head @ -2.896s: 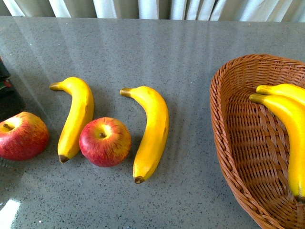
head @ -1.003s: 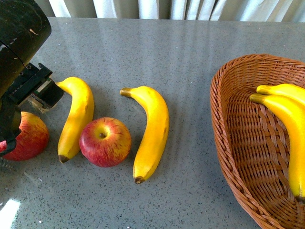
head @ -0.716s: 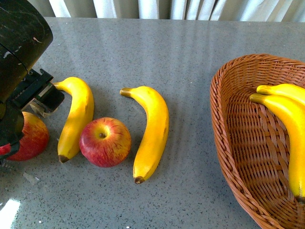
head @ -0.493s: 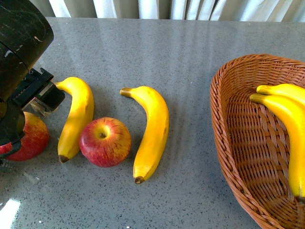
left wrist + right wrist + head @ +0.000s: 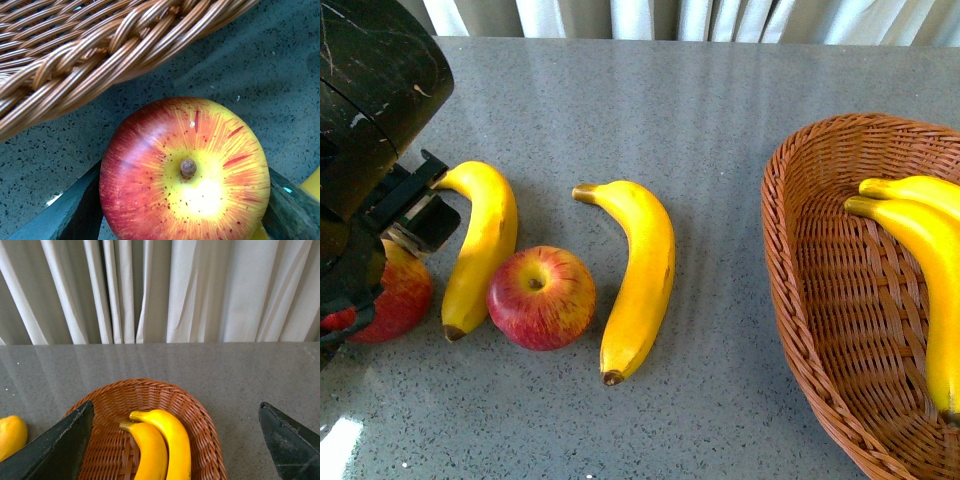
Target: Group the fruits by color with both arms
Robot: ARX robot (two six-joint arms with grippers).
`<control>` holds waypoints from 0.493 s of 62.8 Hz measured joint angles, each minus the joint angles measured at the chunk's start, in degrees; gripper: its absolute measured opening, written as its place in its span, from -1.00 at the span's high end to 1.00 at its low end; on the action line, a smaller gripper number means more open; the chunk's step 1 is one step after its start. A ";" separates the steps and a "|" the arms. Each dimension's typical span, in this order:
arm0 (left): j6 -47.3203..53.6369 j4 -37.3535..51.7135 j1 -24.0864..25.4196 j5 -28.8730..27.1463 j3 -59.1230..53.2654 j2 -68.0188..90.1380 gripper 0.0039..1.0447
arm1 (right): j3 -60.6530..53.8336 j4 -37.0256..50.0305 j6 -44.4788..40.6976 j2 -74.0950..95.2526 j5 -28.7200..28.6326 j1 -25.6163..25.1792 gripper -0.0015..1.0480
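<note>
At the left edge of the grey speckled tabletop (image 5: 720,110), the bulky black left arm (image 5: 365,130) hangs over the leftmost round red apple (image 5: 398,300) and hides half of it in the front view. The left wrist view fills in the rest: the left gripper (image 5: 183,170) has a dark finger (image 5: 65,210) against each flank of that apple, clamped on it, stem and yellow blush facing the camera. That view also catches the woven rim of a tan wicker basket (image 5: 100,45) just beside the apple, which the front view never shows. Moving right in the front view, there's a curved yellow banana with a brown tip (image 5: 480,245), then the second red apple (image 5: 541,297) touching its lower end. Next comes the larger yellow banana (image 5: 640,275), close to that apple on its other side. Over at the right edge sits the brown oval wicker basket (image 5: 800,300) with a pair of yellow bananas (image 5: 930,260) lying inside. The right gripper (image 5: 175,405) appears only in its own wrist view, above that basket, fingers (image 5: 55,450) spread wide apart, with white pleated curtains (image 5: 200,290) beyond the far edge.
</note>
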 joint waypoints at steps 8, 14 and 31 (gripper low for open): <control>-0.50 -1.40 -3.43 -0.31 -0.02 -3.52 -0.37 | 0.00 0.00 0.00 0.00 -0.02 0.00 -0.82; -0.55 -2.89 -5.57 -2.36 -0.02 -7.34 -0.37 | 0.00 0.00 0.00 0.00 -0.02 0.00 -0.82; 4.15 -5.84 0.09 -12.20 -0.63 -18.91 -0.37 | 0.00 0.00 0.00 0.00 0.00 0.00 -0.82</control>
